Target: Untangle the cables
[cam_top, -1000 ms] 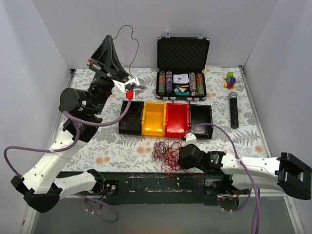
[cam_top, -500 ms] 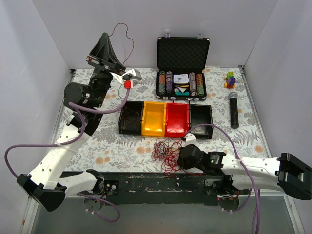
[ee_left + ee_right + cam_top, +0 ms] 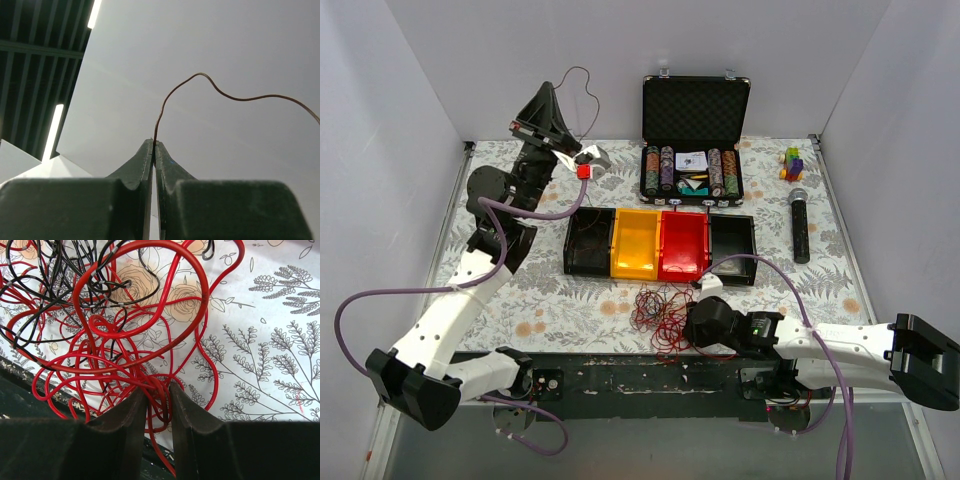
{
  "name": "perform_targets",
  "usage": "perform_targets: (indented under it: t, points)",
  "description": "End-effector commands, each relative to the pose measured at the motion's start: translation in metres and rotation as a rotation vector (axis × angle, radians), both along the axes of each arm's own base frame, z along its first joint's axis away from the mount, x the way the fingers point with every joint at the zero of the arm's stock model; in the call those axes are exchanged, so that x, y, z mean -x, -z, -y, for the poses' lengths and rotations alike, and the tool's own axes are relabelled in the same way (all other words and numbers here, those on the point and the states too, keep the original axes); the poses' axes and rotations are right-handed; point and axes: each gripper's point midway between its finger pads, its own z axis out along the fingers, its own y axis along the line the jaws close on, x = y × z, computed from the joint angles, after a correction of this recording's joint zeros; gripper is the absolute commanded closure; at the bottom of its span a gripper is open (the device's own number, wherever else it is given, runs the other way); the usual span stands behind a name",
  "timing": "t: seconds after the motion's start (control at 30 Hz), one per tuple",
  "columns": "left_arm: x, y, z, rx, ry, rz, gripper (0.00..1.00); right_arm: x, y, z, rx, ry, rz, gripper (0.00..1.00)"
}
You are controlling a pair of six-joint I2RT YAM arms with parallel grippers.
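Note:
The cables lie as a loose nest of thin red and black strands near the table's front edge. In the right wrist view the cables fill the upper left. My right gripper sits low at the nest's right side. Its jaws are part open around a small bundle of red strands. My left gripper is raised high at the back left and points upward. It is shut on one thin brown cable, which arcs up and off to the right.
A tray with black, yellow, red and black compartments stands just behind the nest. An open chip case stands at the back. A microphone and toy blocks lie at the right. Lilac hoses trail from both arms.
The left arm has swung back and come down a little, keeping its gripper high with the thin cable still held. The right arm and the nest have not moved.

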Motion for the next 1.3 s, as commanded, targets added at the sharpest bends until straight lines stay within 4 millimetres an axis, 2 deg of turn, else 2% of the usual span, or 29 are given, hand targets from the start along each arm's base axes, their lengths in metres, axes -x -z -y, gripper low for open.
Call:
perform_targets:
  t: [0.0, 0.37, 0.63, 0.7, 0.83, 0.93, 1.2, 1.27]
  points:
    - [0.005, 0.004, -0.003, 0.056, 0.037, -0.022, 1.00, 0.006, 0.010, 0.006, 0.018, -0.003, -0.025, 0.67]
    - [-0.014, 0.046, 0.002, 0.166, 0.093, -0.206, 1.00, 0.006, 0.010, 0.007, 0.011, 0.002, -0.027, 0.67]
    - [-0.028, 0.108, 0.002, 0.311, 0.111, -0.442, 1.00, 0.006, 0.008, 0.008, 0.003, 0.008, -0.023, 0.67]
    - [-0.029, 0.127, 0.003, 0.308, 0.107, -0.482, 1.00, 0.007, 0.009, 0.010, 0.003, 0.009, -0.024, 0.67]
    - [-0.029, 0.150, 0.001, 0.298, 0.092, -0.501, 1.00, 0.008, 0.011, 0.012, 0.002, 0.016, -0.029, 0.67]
    - [-0.034, 0.163, -0.006, 0.288, 0.065, -0.515, 1.00, 0.008, 0.012, 0.013, 0.003, 0.017, -0.033, 0.67]
    - [-0.063, 0.179, -0.053, 0.244, -0.136, -0.450, 1.00, 0.008, 0.012, 0.013, 0.003, 0.017, -0.033, 0.67]
    - [-0.062, 0.187, -0.055, 0.201, -0.132, -0.460, 1.00, 0.008, 0.012, 0.012, 0.002, 0.015, -0.033, 0.67]
